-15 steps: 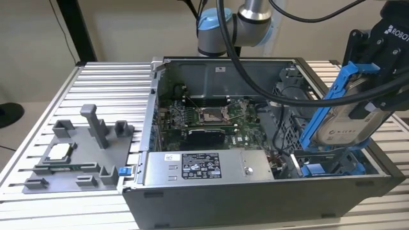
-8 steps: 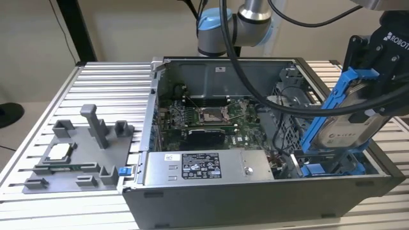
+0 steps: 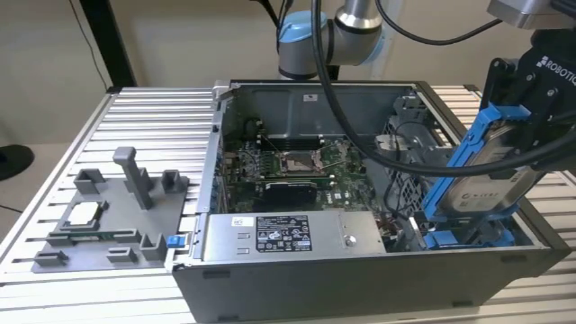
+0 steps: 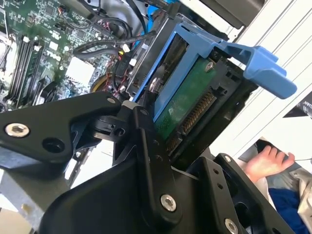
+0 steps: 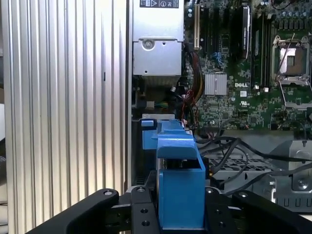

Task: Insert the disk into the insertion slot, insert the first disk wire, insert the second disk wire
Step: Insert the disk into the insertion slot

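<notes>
The disk (image 3: 490, 179), a silver-grey drive with a white label in a bright blue carrier, hangs tilted over the front right corner of the open computer case. My gripper (image 3: 520, 128) is shut on its upper part. In the second wrist view the black fingers (image 4: 146, 146) clamp the disk (image 4: 187, 105), whose green board and connector face the camera. In the first wrist view the carrier (image 5: 180, 190) stands between the fingers. The insertion slot (image 3: 468, 236), with blue rails, lies just below the disk's lower end; the slot's blue tab (image 5: 148, 127) sits past the carrier.
A grey power supply (image 3: 288, 235) sits at the case front and the motherboard (image 3: 297, 169) behind it. Black cables (image 3: 378, 152) drape into the case near the drive cage. A grey fixture (image 3: 108, 216) stands on the ribbed table. A person's hand (image 4: 265, 158) is nearby.
</notes>
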Available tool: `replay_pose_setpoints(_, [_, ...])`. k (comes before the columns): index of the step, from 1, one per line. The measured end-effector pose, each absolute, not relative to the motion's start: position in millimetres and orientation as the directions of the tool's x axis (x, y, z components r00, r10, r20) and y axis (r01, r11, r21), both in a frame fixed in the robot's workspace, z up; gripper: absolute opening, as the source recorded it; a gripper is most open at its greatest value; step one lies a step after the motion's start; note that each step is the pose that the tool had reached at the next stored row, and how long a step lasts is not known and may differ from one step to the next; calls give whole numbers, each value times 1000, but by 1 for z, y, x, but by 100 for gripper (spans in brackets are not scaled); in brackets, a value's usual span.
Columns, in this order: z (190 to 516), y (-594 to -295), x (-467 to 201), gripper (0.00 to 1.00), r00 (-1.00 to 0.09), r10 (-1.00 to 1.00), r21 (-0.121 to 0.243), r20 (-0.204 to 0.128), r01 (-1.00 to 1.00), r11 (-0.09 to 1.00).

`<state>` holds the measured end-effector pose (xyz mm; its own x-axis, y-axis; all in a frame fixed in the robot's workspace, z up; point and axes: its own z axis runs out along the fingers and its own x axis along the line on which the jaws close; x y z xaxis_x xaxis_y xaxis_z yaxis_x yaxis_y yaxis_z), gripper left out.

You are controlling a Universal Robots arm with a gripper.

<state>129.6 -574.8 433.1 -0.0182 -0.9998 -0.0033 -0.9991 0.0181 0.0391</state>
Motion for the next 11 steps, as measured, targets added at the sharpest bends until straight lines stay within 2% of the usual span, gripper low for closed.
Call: replay_pose_setpoints(11, [430, -575, 130, 0, -18, -1000, 39, -7, -999, 18])
